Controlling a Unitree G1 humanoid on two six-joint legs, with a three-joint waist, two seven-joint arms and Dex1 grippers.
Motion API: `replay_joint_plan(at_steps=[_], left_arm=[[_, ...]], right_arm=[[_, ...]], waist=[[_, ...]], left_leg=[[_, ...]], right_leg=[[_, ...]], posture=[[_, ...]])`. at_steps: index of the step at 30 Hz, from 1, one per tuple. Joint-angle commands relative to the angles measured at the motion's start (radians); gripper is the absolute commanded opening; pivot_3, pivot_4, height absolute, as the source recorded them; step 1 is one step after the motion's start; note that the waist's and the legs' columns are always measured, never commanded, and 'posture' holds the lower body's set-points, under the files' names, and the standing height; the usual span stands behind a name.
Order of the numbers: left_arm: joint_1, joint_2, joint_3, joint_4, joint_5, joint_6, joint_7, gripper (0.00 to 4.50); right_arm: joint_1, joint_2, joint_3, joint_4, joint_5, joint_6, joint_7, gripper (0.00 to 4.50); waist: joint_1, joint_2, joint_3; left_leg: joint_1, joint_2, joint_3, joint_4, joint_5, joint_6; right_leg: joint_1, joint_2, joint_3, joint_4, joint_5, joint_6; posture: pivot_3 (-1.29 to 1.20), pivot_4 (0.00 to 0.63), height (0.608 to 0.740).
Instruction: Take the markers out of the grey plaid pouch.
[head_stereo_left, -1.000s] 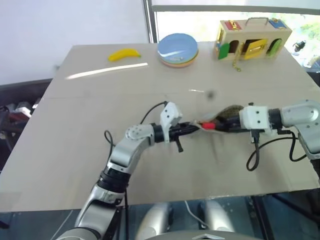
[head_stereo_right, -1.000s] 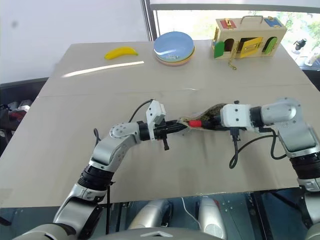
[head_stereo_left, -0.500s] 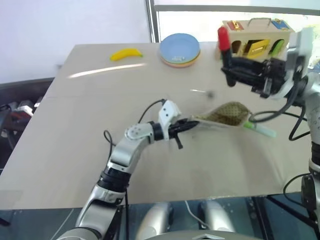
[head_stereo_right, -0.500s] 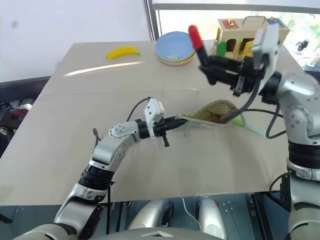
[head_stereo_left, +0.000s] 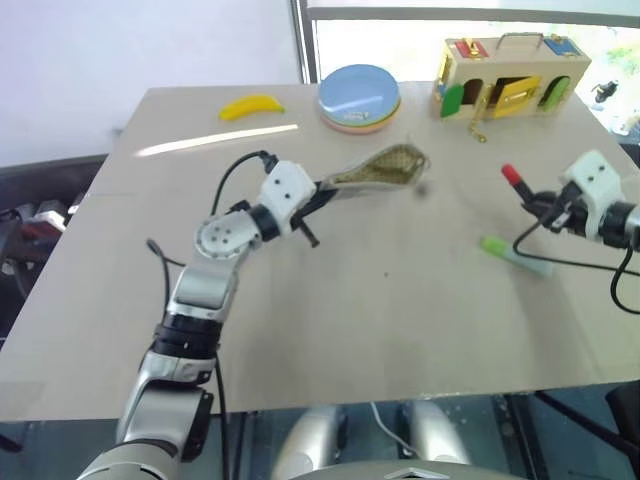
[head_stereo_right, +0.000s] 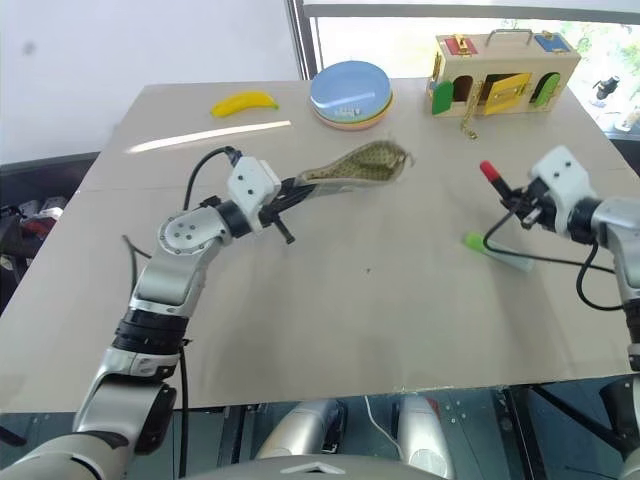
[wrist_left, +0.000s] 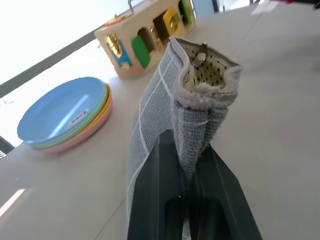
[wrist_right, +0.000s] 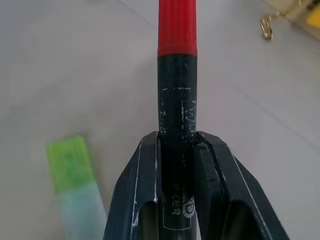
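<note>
While I hold both arms over the bench, this is how I read the layout:

Left end effector: the left end effector is clamped tight on one end of the grey plaid pouch, which it holds up off the bench.

Pouch axis: the pouch runs straight out from my left fingers, away from them and roughly toward the toy house; its far end gapes and shows the dotted yellowish lining.

Right end effector: the right end effector is clamped on the dark barrel of the red-capped marker, red cap pointing out past the fingertips, the marker in the air and well clear of the pouch.

Green-capped marker: the green-capped marker lies flat on the bench just below and inboard of my right end effector, long axis slanting across the bench, green cap toward the bench's middle.

Nearer arm: the right one by far; the left sits well apart from both markers.

Turning relation: bare bench lies directly beneath the red-capped marker, beside the green one, so I judge setting it down is a short drop for the right arm.

Pouch contents: from the left wrist view I see lining only; whether anything is deeper in, I cannot tell.
</note>
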Motion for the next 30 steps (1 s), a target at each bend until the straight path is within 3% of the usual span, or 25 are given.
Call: replay_joint_plan(at_steps=[1, 3, 4, 5, 6, 8, 11, 18, 21, 23, 28, 29, 30], left_arm=[[0.04, 0.024, 0.022, -0.006, 0.025, -0.048, 0.018, 0.0], [0.061, 0.028, 0.034, -0.002, 0.032, -0.055, 0.034, 0.0], [0.069, 0.029, 0.038, 0.004, 0.038, -0.06, 0.044, 0.0], [0.074, 0.029, 0.04, 0.007, 0.043, -0.063, 0.053, 0.0], [0.077, 0.027, 0.042, 0.01, 0.047, -0.065, 0.062, 0.0], [0.082, 0.025, 0.046, 0.013, 0.053, -0.065, 0.075, 0.0], [0.088, 0.022, 0.05, 0.011, 0.056, -0.06, 0.087, 0.0], [0.124, 0.029, 0.056, -0.007, 0.039, -0.053, 0.081, 0.0], [0.154, 0.033, 0.078, -0.044, -0.014, -0.041, 0.049, 0.91], [0.179, 0.049, 0.085, -0.059, -0.018, -0.048, 0.035, 2.01], [0.271, 0.115, 0.119, -0.09, -0.024, -0.083, -0.005, 3.89], [0.284, 0.124, 0.13, -0.091, -0.018, -0.089, 0.004, 4.43], [0.295, 0.133, 0.14, -0.091, -0.011, -0.096, 0.012, 4.48]], right_arm=[[-0.015, -0.038, -0.019, -0.053, -0.019, -0.052, 0.035, 0.34], [-0.002, -0.051, -0.024, -0.072, -0.016, -0.03, 0.057, 0.34], [0.001, -0.06, -0.018, -0.073, -0.032, -0.036, 0.057, 1.35], [0.005, -0.069, -0.013, -0.075, -0.047, -0.045, 0.059, 1.42], [0.01, -0.075, -0.01, -0.082, -0.063, -0.047, 0.056, 2.24], [0.021, -0.086, -0.006, -0.101, -0.085, -0.052, 0.053, 2.92], [0.033, -0.093, -0.021, -0.13, -0.096, -0.041, 0.041, 4.34], [0.098, -0.112, -0.066, -0.244, -0.032, 0.068, 0.091, 4.43], [0.155, -0.103, -0.124, -0.356, 0.09, 0.166, 0.15, 4.5], [0.201, -0.099, -0.16, -0.41, 0.153, 0.204, 0.176, 4.5], [0.375, -0.076, -0.277, -0.52, 0.293, 0.277, 0.225, 4.5], [0.408, -0.068, -0.297, -0.533, 0.311, 0.277, 0.229, 4.5], [0.434, -0.061, -0.312, -0.541, 0.319, 0.268, 0.229, 4.5]], waist=[[-0.004, 0.0, 0.0], [-0.004, 0.0, 0.0], [-0.002, 0.0, 0.0], [-0.002, 0.0, 0.0], [-0.001, 0.0, 0.0], [-0.001, 0.0, 0.0], [-0.001, 0.0, 0.0], [-0.002, 0.0, 0.0], [-0.002, 0.0, 0.0], [-0.002, 0.0, 0.0], [0.006, 0.0, 0.0], [0.008, 0.0, 0.0], [0.011, 0.0, 0.0]], left_leg=[[0.0, 0.0, 0.0, 0.0, 0.0, 0.0], [0.0, 0.0, -0.001, 0.0, 0.0, 0.0], [0.0, 0.0, -0.002, 0.001, 0.0, 0.0], [0.0, 0.0, -0.002, 0.001, 0.0, 0.0], [0.0, 0.0, -0.002, 0.001, 0.0, 0.0], [-0.001, 0.0, -0.002, 0.001, 0.0, 0.0], [-0.001, 0.0, -0.002, 0.001, 0.0, 0.0], [-0.001, 0.0, -0.002, 0.001, 0.0, 0.0], [-0.001, 0.0, -0.002, 0.001, 0.0, 0.0], [-0.001, 0.0, -0.002, 0.001, 0.0, 0.0], [0.0, 0.0, -0.003, 0.001, 0.0, 0.0], [0.001, 0.0, -0.003, 0.0, 0.0, 0.0], [0.001, 0.0, -0.003, 0.001, 0.0, 0.0]], right_leg=[[0.0, 0.0, 0.0, 0.0, 0.0, 0.0], [0.0, 0.0, 0.0, 0.0, 0.0, 0.0], [0.0, 0.0, 0.0, 0.0, 0.0, 0.0], [0.001, 0.0, 0.0, 0.0, 0.0, 0.0], [0.001, 0.0, 0.0, 0.0, 0.0, 0.0], [0.001, 0.0, 0.0, 0.0, 0.0, 0.0], [0.001, 0.0, 0.0, 0.0, 0.0, 0.0], [0.0, 0.0, 0.0, 0.0, 0.0, 0.0], [0.0, 0.0, 0.0, 0.0, 0.0, 0.0], [0.001, 0.0, 0.001, 0.0, 0.0, 0.0], [0.002, 0.0, -0.001, 0.0, 0.0, 0.0], [0.003, 0.0, 0.0, -0.001, 0.0, 0.0], [0.003, 0.0, 0.0, -0.001, 0.0, 0.0]], posture=[[0.0, 0.15, 0.74], [0.0, 0.15, 0.74], [0.0, 0.15, 0.74], [0.0, 0.15, 0.74], [0.0, 0.15, 0.74], [0.0, 0.15, 0.74], [0.0, 0.15, 0.74], [0.0, 0.15, 0.74], [0.0, 0.15, 0.74], [0.0, 0.15, 0.74], [0.0, 0.15, 0.74], [0.0, 0.15, 0.74], [0.0, 0.15, 0.74]])
